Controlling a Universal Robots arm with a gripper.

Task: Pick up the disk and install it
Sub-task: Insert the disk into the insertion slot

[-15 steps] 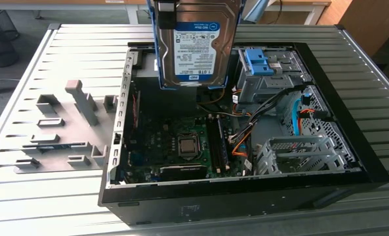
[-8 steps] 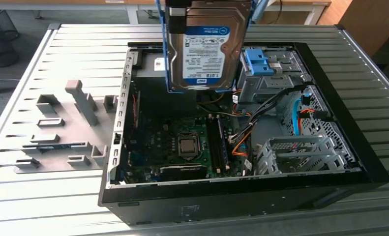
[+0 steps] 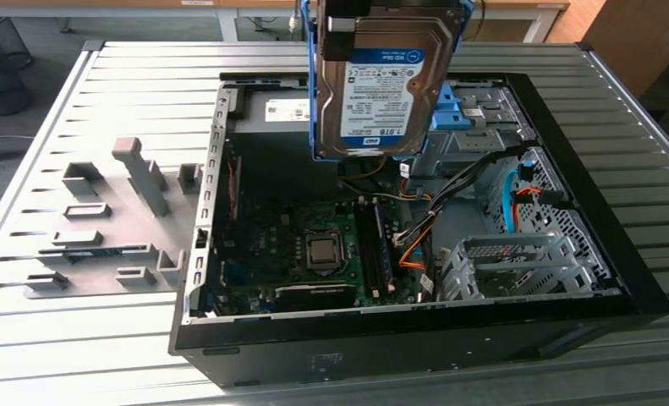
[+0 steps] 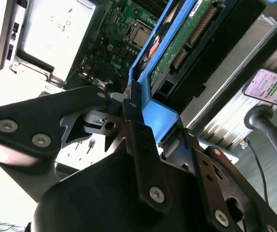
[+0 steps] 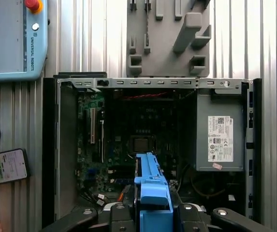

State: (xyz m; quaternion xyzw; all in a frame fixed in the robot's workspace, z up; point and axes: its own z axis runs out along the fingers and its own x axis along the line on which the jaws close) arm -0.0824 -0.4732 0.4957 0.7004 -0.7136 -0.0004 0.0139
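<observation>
The disk (image 3: 377, 89) hangs on edge in the air above the open computer case (image 3: 622, 292). Its white-and-blue label (image 3: 387, 95) faces the exterior camera, and its lower edge is clear of everything inside the case. My gripper (image 3: 393, 19) is clenched on the disk from above, with its black fingers (image 4: 139, 145) pressing against the blue plastic side rails (image 4: 154, 102). In the second wrist view, the green motherboard with its slots is visible beyond the disk. In the first wrist view, the blue rail (image 5: 152, 186) projects from my gripper (image 5: 153, 213) straight over the motherboard (image 5: 129, 130), just beside the processor socket (image 5: 141, 143). Inside the case, the exterior view shows the motherboard (image 3: 294, 254) on the floor of the case, orange and black cables (image 3: 415, 244) next to it, a perforated metal drive cage (image 3: 515, 262) towards the exterior view's right, and a bare blue bracket (image 3: 448, 108) partly hidden behind the disk. The power supply (image 5: 220, 137), carrying a white sticker, occupies one corner of the case. The case lies on a slatted metal table (image 3: 74, 347). A grey fixture plate with upright blocks (image 3: 97, 224) rests just beside the case on the exterior view's left. A teach pendant (image 5: 10, 41) and a phone (image 5: 4, 166) also lie on the table, both apart from the case.
</observation>
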